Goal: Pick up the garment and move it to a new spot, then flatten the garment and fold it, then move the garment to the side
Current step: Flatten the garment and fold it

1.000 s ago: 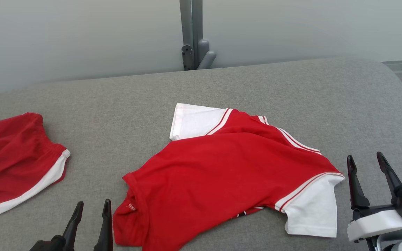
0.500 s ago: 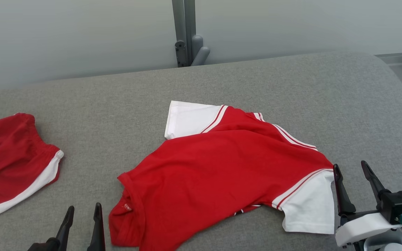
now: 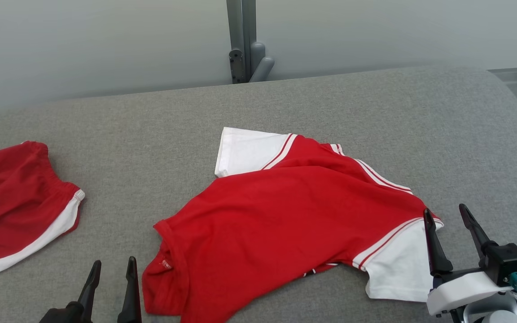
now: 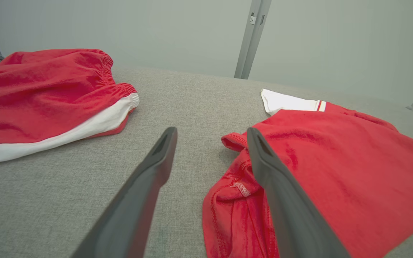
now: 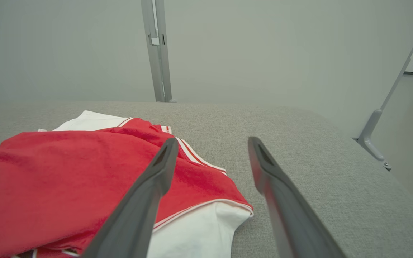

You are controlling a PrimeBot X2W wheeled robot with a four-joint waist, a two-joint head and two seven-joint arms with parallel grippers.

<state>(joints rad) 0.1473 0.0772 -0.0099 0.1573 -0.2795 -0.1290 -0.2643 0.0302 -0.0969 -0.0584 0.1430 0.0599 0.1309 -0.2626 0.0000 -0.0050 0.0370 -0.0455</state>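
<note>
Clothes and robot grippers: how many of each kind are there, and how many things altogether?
Shirts: 1, the red shirt with white sleeves.
Shorts: 1, the red shorts with a white stripe.
Grippers: 2, the left gripper and the right gripper, both open.
Total: 4.

Left wrist view crops the shirt [image 4: 335, 172] (bottom, right).

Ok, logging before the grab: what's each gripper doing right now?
Left gripper: open, holding nothing.
Right gripper: open, holding nothing.
</note>
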